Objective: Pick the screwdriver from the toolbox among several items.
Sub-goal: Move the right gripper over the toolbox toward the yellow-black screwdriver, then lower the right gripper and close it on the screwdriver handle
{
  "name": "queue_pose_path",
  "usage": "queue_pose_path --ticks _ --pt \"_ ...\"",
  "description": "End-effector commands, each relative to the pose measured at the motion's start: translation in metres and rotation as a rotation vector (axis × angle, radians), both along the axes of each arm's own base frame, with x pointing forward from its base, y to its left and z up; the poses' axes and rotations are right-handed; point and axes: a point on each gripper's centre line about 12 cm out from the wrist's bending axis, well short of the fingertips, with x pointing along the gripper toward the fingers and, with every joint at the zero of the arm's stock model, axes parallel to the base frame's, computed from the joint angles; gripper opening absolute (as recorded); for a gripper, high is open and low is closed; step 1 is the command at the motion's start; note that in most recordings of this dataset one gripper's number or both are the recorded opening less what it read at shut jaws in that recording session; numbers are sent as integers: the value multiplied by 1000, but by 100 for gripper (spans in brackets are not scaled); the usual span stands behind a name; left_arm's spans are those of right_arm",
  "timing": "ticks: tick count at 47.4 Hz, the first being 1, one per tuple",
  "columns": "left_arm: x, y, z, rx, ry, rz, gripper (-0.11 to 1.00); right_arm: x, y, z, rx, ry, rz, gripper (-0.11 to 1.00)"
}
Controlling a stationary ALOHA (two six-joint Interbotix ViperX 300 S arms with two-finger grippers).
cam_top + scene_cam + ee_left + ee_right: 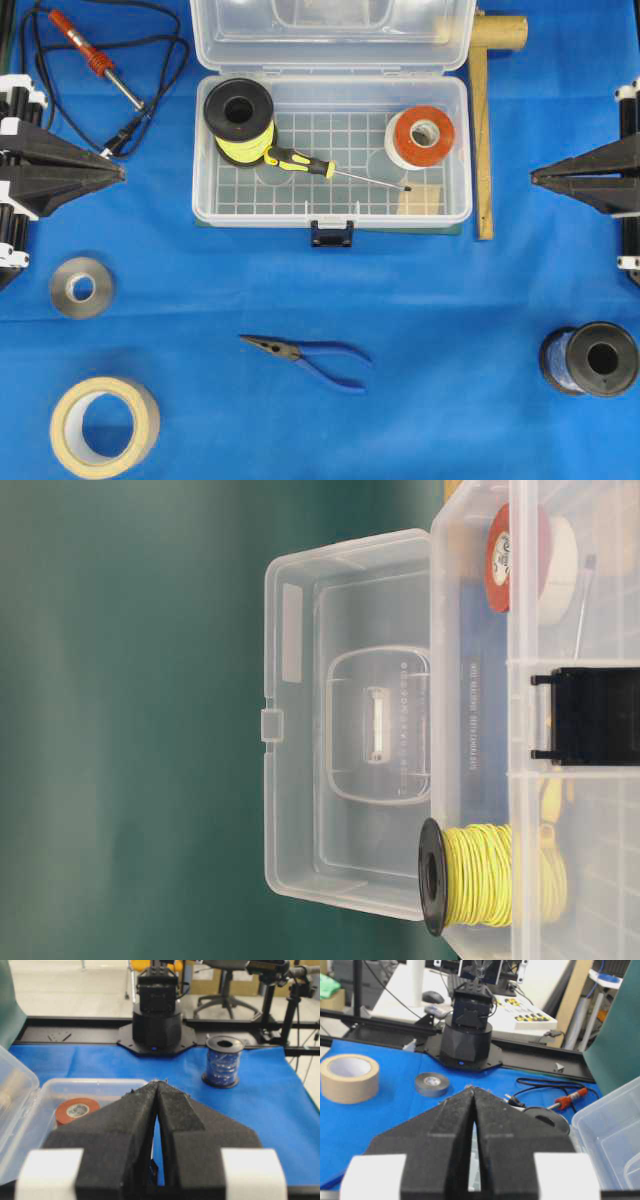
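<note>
The clear toolbox [200, 180] stands open at the top middle, lid back. Inside, the yellow-and-black screwdriver [300, 162] lies across the grid floor, its shaft pointing right toward a small wooden block [420, 200]. A yellow wire spool [240, 122] stands in the box's left end and an orange-red tape roll [422, 136] in its right end. My left gripper [120, 173] is shut and empty at the left edge, apart from the box. My right gripper [535, 179] is shut and empty at the right edge. The left wrist view shows the tape roll [76, 1110].
An orange soldering iron [85, 48] with black cord lies top left. A grey tape roll [82, 287] and tan masking tape [104, 427] sit at the lower left. Blue pliers [310, 356] lie in front of the box. A blue wire spool [590, 359] is at the lower right. A wooden strip [483, 140] lies beside the box's right side.
</note>
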Motion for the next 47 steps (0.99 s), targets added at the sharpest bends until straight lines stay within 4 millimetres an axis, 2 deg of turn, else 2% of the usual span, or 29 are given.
queue_pose_path --ticks 1,11,21,31,37,39,47 --pt "2 0 6 -24 -18 3 0 3 -1 10 20 -23 -5 0" --pt "2 0 6 -27 -11 3 0 41 -2 29 69 120 -11 0" --pt "3 0 4 -27 -6 3 0 99 -16 43 141 286 -64 0" --pt "3 0 5 -25 -9 3 0 160 -45 25 293 505 -161 0" --pt "3 0 5 -27 -12 3 0 187 -60 12 409 613 -224 2" --pt "3 0 5 -25 -11 3 0 197 -65 8 439 656 -247 5" --pt "2 1 4 -25 -11 4 0 222 -80 -16 507 787 -312 45"
